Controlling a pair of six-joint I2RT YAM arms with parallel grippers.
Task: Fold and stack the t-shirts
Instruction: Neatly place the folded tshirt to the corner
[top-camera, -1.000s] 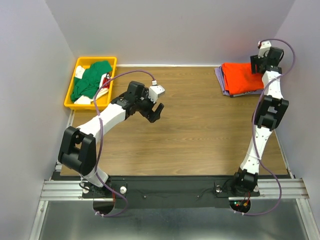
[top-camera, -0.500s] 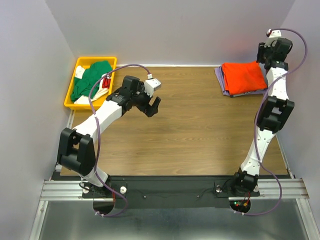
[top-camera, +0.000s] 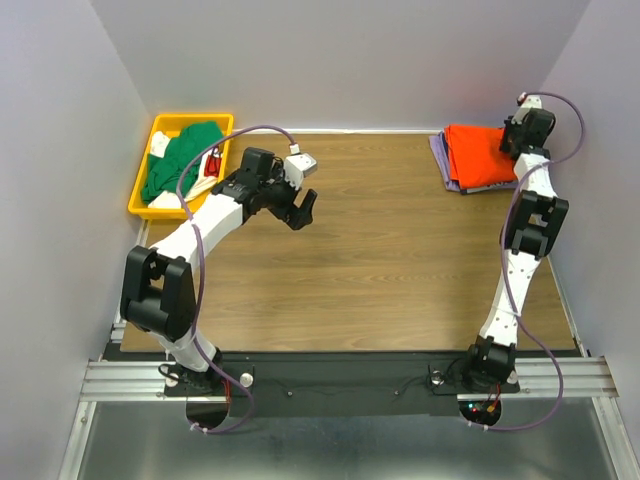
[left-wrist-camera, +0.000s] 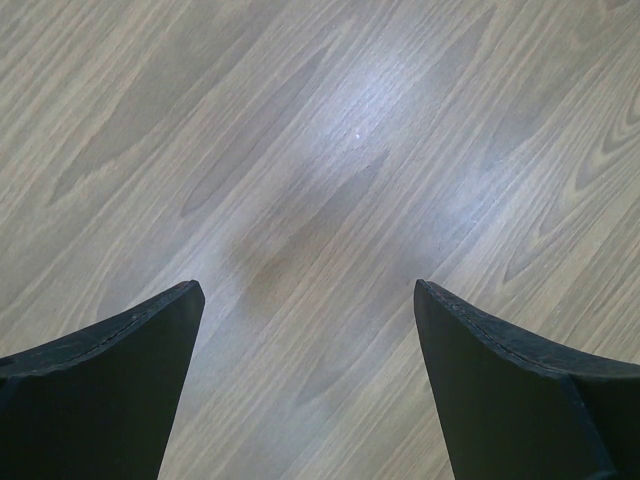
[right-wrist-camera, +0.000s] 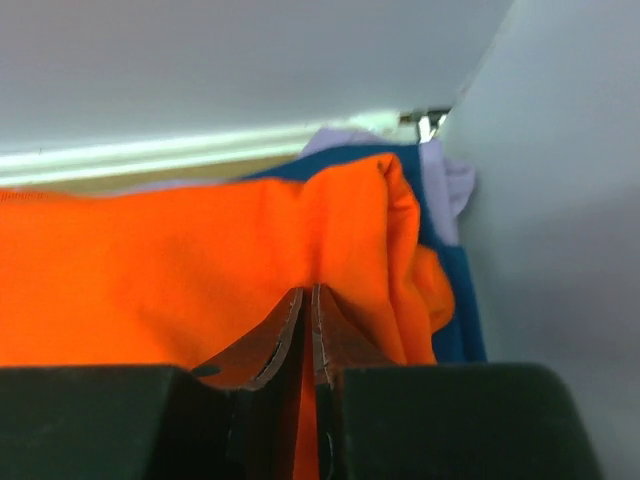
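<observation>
Tightly, the right jaws pinch a fold of orange t-shirt (right-wrist-camera: 150, 260).

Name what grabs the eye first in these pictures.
The bright orange t-shirt tops a folded stack in the far right corner, with the right claw pinched nearly shut on its edge. At far left, a yellow bin holds a crumpled green t-shirt, and the left claw hangs wide open over the bare table.

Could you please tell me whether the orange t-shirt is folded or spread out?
Folded: the orange t-shirt lies as a compact rectangle on top of the stack.
</observation>
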